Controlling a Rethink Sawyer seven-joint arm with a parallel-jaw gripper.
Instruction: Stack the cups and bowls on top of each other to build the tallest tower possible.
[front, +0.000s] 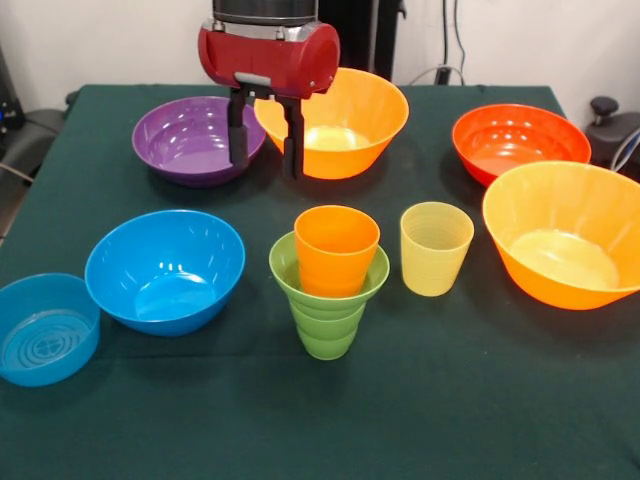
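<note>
The tower stands at the front centre: a green ribbed cup (326, 328) at the bottom, and an orange cup (336, 250) upright in it. A pale yellow cup (435, 248) stands just right of it. My gripper (266, 165) hangs open and empty behind the tower, in front of the gap between the purple bowl (190, 140) and a big orange bowl (350, 130). One black finger (238, 135) shows in front of the purple bowl's rim.
A medium blue bowl (165, 270) and a small translucent blue bowl (45, 330) sit at the front left. A red-orange bowl (518, 142) and a second big orange bowl (565, 235) sit at the right. All rest on a dark green cloth (480, 400).
</note>
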